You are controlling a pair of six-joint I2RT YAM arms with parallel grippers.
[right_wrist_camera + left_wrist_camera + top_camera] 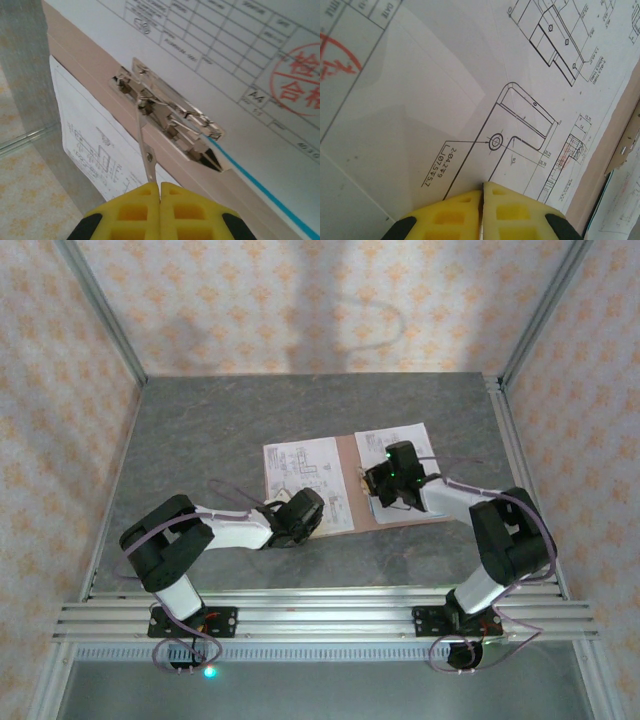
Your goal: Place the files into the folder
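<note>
Yellow-padded and shut, pressing the left gripper [482,192] down on white printed drawing sheets [300,465] lying inside the open pinkish-brown card folder [344,460] mid-table; pinching the small metal spring fastener's [170,120] raised lever [145,150] in the right gripper's [160,186] closed jaws; judging sheets mostly placed, teal-blue sheet edge [260,187] peeking beneath, clamping and closing the cover yet remaining

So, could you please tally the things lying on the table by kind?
White printed sheets: 2 seen from above
Teal-blue sheet: 1, only its edge showing
Folder: 1
Metal fastener: 1
Total: 5
</note>
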